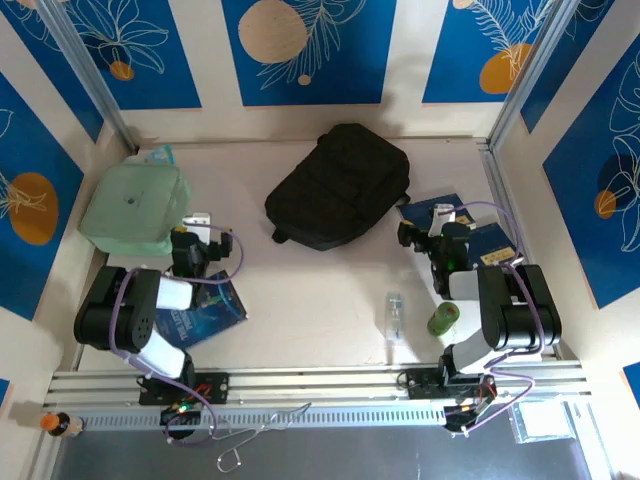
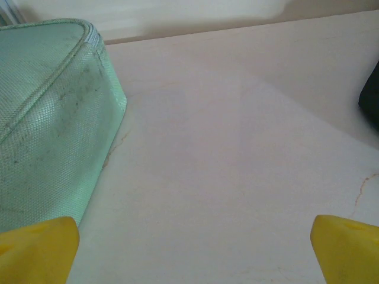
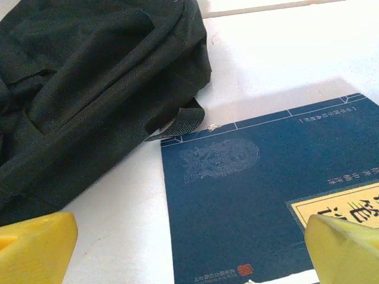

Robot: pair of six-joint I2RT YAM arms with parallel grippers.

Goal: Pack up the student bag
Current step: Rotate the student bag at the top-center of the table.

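Student bag (image 1: 340, 185) lies flat, out ahead between my two grippers.
Left of the bag sits a pale green container (image 2: 47, 118); right of it, just beside its strap, a blue book (image 3: 260, 201). My left gripper (image 2: 192, 248) and right gripper (image 3: 189, 248) hang low, fingers spread wide, holding nothing.

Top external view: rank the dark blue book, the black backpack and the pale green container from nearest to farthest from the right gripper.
From the right gripper:
1. The dark blue book, right beside it.
2. The black backpack, just left, mid-table.
3. The pale green container, far left.
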